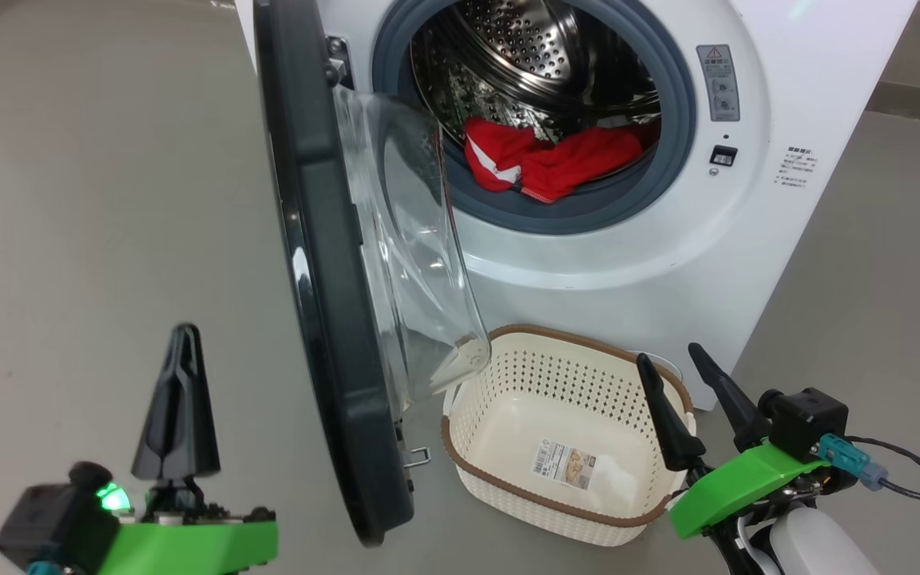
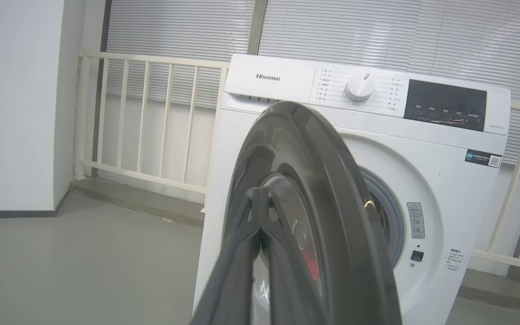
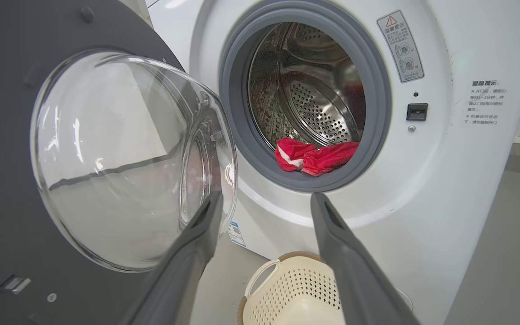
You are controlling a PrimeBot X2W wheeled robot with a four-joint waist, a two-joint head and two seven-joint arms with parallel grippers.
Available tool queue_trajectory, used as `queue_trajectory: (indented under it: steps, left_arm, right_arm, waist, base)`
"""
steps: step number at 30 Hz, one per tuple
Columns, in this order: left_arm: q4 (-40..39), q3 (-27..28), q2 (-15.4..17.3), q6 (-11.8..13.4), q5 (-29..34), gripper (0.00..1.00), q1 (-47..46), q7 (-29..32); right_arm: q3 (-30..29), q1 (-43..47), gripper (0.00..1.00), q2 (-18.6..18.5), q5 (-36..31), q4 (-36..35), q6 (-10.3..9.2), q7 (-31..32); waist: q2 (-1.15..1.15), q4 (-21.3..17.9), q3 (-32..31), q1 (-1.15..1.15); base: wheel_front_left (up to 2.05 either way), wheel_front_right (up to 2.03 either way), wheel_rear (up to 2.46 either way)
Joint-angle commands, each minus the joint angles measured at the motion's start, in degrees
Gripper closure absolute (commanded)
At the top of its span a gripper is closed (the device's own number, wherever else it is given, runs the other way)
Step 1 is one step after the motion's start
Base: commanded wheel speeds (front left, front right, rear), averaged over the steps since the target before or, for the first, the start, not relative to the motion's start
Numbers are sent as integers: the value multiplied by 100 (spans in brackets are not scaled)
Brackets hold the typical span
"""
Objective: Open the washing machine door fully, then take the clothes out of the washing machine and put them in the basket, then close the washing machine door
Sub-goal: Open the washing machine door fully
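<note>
Left tool [image 1: 181, 347] closed, right tool [image 1: 670, 358] spread wide near basket [image 1: 541, 333], clothes [image 1: 564, 164] in washing machine [image 1: 652, 263]

Long black tapered fingers [image 1: 176, 415], bright green wrist mounts [image 1: 188, 547], black cabled block [image 1: 807, 419].

The washing machine [image 2: 427, 176] top panel reads "Hisense".
</note>
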Motion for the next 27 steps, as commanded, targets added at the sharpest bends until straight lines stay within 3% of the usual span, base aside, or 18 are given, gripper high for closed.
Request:
queue_trajectory:
  steps: [1,5,14,27]
  left_arm:
    - [-291,143,64,67,32,100,-257,-35]
    - [-894,13,64,157,55,100,-434,95]
    - [-1878,-639,67,76,81,100,-631,765]
    - [-1289,-1581,65,-18,-299,100,-424,1322]
  right_arm:
    - [93,-55,0,28,53,-153,20,-77]
    - [101,-57,0,28,139,-129,20,-78]
    - [105,-74,0,28,186,-68,20,-78]
    - [104,-98,0,28,245,-51,20,-78]
  waist:
    - [0,-3,1,0]
    - [0,-32,8,0]
    - [0,-125,48,0]
    - [0,-213,115,0]
  base:
    - [0,0,0]
    - [0,0,0]
    - [0,0,0]
    - [0,0,0]
